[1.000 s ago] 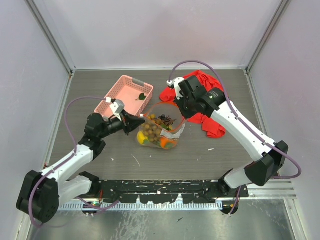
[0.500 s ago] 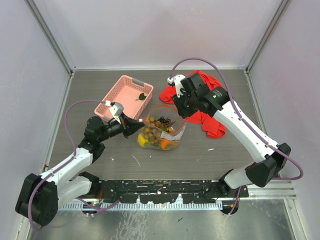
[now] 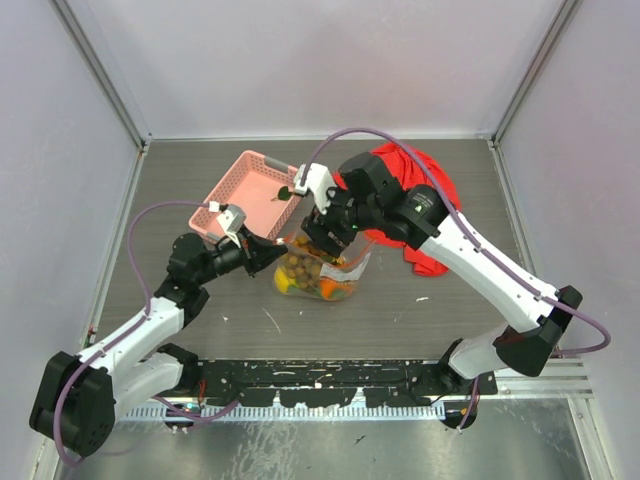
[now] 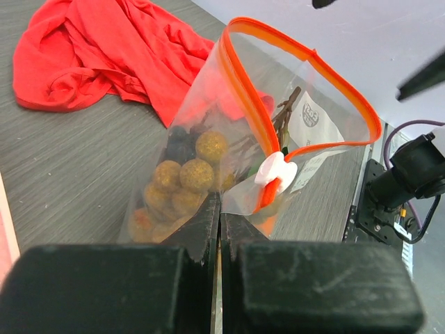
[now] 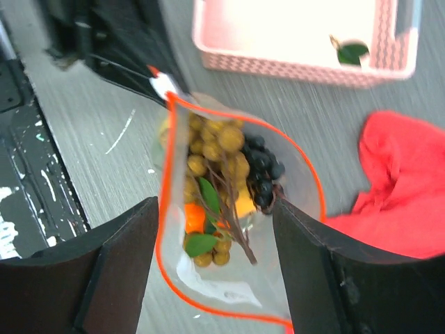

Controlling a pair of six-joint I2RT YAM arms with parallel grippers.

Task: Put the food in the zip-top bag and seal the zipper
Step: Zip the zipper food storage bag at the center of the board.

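Left pincer (image 4: 220,226) is pressed together, pinching the corner of the zip-top bag (image 4: 316,115) right by the white slider (image 4: 274,171). Right pincer (image 5: 222,275) is spread wide, holds nothing and hangs over the bag mouth.

Step in hand, as I judge it: sealing. The zipper (image 4: 243,94) gapes in a wide loop and the slider sits at the left-held end. To do it well:
- the left pincer should hold the corner taut as the anchor
- the right pincer should drop onto the slider and nip both strip halves together
- it then draws straight away from the left pincer along the strip
- a dark stem (image 5: 236,233) rises near the mouth, so push it down or the track may jam
- pull level, since the bag looks flimsy and tips easily

Containers:
- bag: stands on the bench (image 3: 450,310) between the arms, mouth up. It holds the golden-brown berries (image 5: 215,136), some dark ones (image 5: 263,170), an orange piece (image 5: 195,217) and green leaves. The round fruits can't be told apart.
- pink basket (image 5: 299,67): just behind the bag, with only a leaf (image 5: 351,50) showing in it
- red cloth (image 4: 90,56): lies beside the bag, apart from it
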